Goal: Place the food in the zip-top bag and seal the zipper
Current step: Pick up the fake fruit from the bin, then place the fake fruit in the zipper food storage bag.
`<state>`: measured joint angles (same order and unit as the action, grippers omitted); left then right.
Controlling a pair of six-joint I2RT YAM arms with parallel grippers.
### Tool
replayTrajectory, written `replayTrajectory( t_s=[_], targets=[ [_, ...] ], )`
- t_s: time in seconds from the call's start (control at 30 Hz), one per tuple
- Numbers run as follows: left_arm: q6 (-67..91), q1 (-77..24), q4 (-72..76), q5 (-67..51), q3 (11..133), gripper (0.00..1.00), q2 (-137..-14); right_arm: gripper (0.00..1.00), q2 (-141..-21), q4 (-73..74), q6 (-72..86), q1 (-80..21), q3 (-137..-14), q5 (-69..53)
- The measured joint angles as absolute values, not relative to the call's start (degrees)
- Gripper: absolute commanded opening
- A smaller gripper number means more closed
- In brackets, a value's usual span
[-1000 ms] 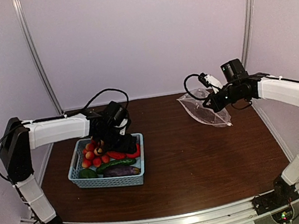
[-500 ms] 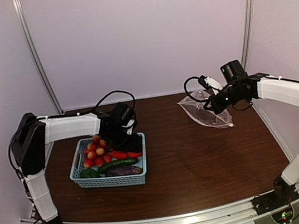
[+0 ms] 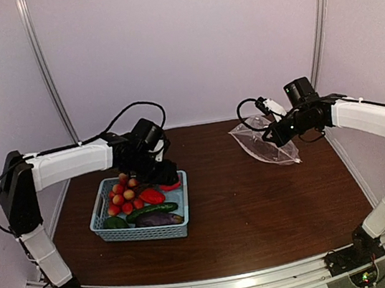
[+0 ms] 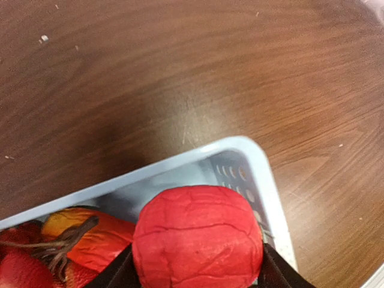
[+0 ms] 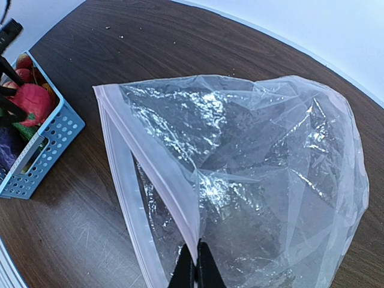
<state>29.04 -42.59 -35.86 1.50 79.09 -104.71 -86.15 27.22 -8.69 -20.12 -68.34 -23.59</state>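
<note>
My left gripper (image 3: 164,178) is shut on the red pepper (image 4: 198,237) and holds it just above the far right corner of the light-blue basket (image 3: 141,235). The tomatoes (image 3: 121,192), cucumber (image 3: 150,210), eggplant (image 3: 159,221) and a small dark green piece (image 3: 114,223) lie in the basket. My right gripper (image 5: 198,265) is shut on the upper lip of the zip-top bag (image 5: 264,180) at its zipper (image 5: 150,174) and lifts it. The lower lip lies on the table, so the mouth gapes toward the basket. The bag is at the back right in the top view (image 3: 265,144).
The basket also shows at the left edge of the right wrist view (image 5: 36,150), with the held pepper (image 5: 30,102) above it. Brown tabletop (image 3: 260,206) lies between basket and bag. White walls and two metal poles close the back.
My left gripper has risen a little and drawn back over the basket's far corner, lifting the red pepper off the other food. The right arm and the bag have not moved.
</note>
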Motion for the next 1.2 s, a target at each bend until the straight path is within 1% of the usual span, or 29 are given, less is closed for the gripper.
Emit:
replayTrajectory(
  t_s=[0.27,0.37,0.5,0.7,0.87,1.03,1.2],
  targets=[
    [29.0,-42.8,-35.5,2.2,79.9,0.52,-89.8,0.00,-85.8,27.6,-8.6,-20.1,-68.5,-23.8],
    [29.0,-43.7,-31.3,-0.3,79.0,0.49,-86.6,0.00,-85.8,29.3,-8.1,-20.1,-70.3,-24.8],
    [29.1,-47.7,-20.8,-4.2,76.3,0.48,-85.0,0.00,-85.8,30.3,-6.0,-20.1,-73.3,-27.0],
    [30.1,-54.6,-5.7,-8.8,76.6,0.45,-89.6,0.00,-85.8,31.5,-3.3,-20.1,-76.3,-30.4],
    [33.0,-57.3,4.8,-12.3,80.2,0.44,-98.1,0.00,-86.5,32.1,-0.7,-20.1,-77.8,-34.5],
    [35.1,-58.3,9.8,-13.1,85.6,0.44,-106.0,0.00,-87.0,32.6,1.6,-20.1,-77.8,-37.9],
    [36.4,-58.4,12.3,-12.9,89.3,0.44,-109.8,0.00,-87.0,32.6,3.3,-20.1,-77.8,-40.5]
  ],
)
